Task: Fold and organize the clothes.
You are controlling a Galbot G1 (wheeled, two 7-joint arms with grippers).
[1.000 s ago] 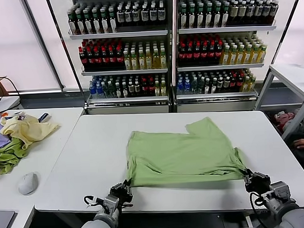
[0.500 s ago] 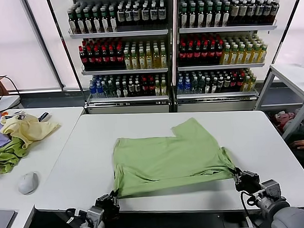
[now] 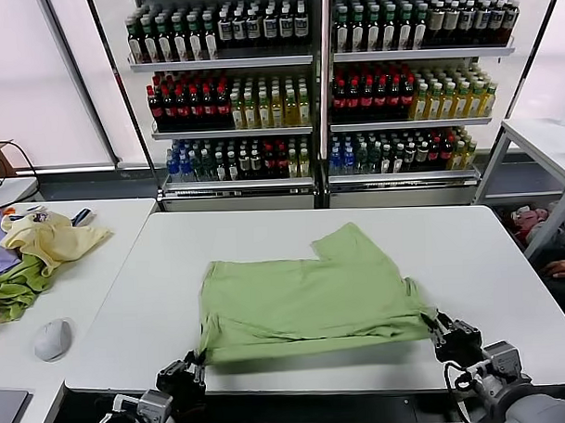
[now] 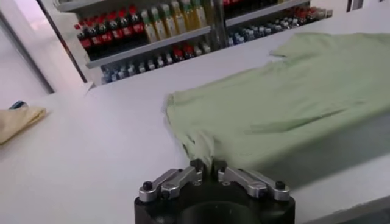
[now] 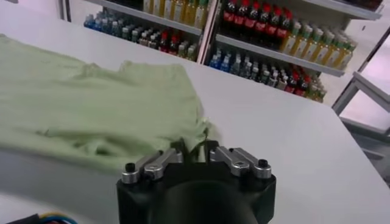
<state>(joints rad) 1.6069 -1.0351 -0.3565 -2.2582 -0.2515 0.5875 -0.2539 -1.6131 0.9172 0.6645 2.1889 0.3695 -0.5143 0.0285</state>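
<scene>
Green shirt (image 3: 309, 303) corners sit between narrowly parted left end effector (image 4: 208, 165) and right end effector (image 5: 196, 148).

shirt (image 3: 309, 299) | light green, thin | folded, near edge rumpled and held up | white table's front

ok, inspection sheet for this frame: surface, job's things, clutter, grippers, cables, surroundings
surface: white table, shirt spread over its near middle.
job's things: light green shirt with its far part on the table, near hem held up by both grippers.
clutter: side table on the left holds a pale yellow garment, a darker green garment and a mouse.
grippers: left gripper at the shirt's near left corner; right gripper at the near right corner; fabric sits between the fingertips of both.
cables: black cable looped along the right arm.
surroundings: drink shelves behind the table.
</scene>
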